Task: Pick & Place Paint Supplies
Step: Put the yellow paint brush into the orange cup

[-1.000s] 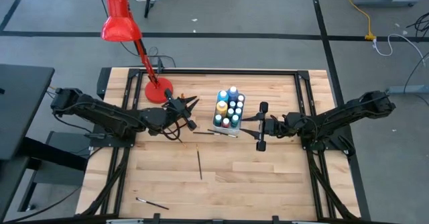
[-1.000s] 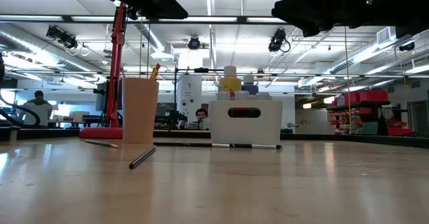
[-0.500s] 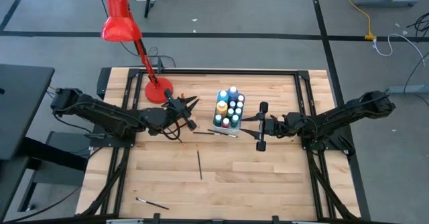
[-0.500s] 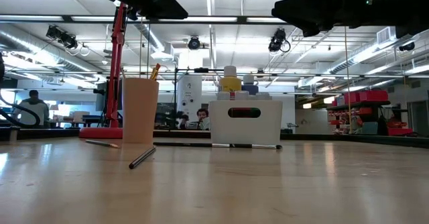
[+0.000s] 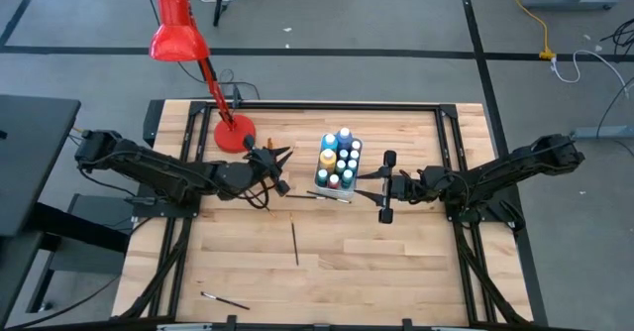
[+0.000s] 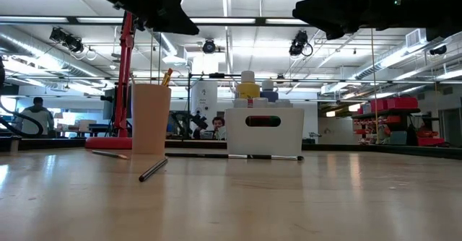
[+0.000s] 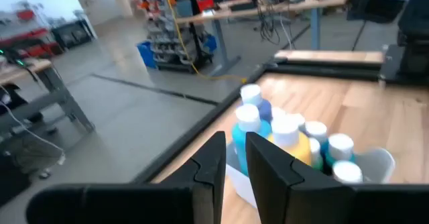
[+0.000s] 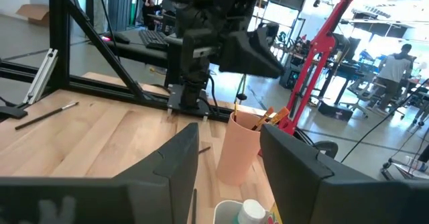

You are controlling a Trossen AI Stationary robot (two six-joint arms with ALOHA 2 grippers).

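Observation:
A white bin point(image 5: 317, 179) full of white-capped paint bottles point(image 7: 285, 131) stands mid-table. Left of it stands a peach cup point(image 6: 151, 118) with brushes point(image 8: 258, 119) upright in it. My left gripper point(image 5: 280, 156) hovers level above the cup, its fingers a narrow gap apart with nothing between them point(image 7: 234, 160). My right gripper point(image 5: 386, 186) hangs level just right of the bin, partly open and empty point(image 8: 228, 163). Loose brushes lie flat on the table: two along the bin's near side point(image 5: 317, 196), one nearer the front point(image 5: 295, 244), one at the front left point(image 5: 226, 300).
A red desk lamp stands with its base point(image 5: 235, 133) at the far left, behind the cup, and its head point(image 5: 178, 39) out beyond the table's far edge. Dark frame rails point(image 5: 297, 105) run along the table's far edge and sides. Bare wood point(image 5: 396, 272) spreads across the near half.
My left gripper has tipped a little at the wrist while staying in place above the cup. Nothing on the table has moved.

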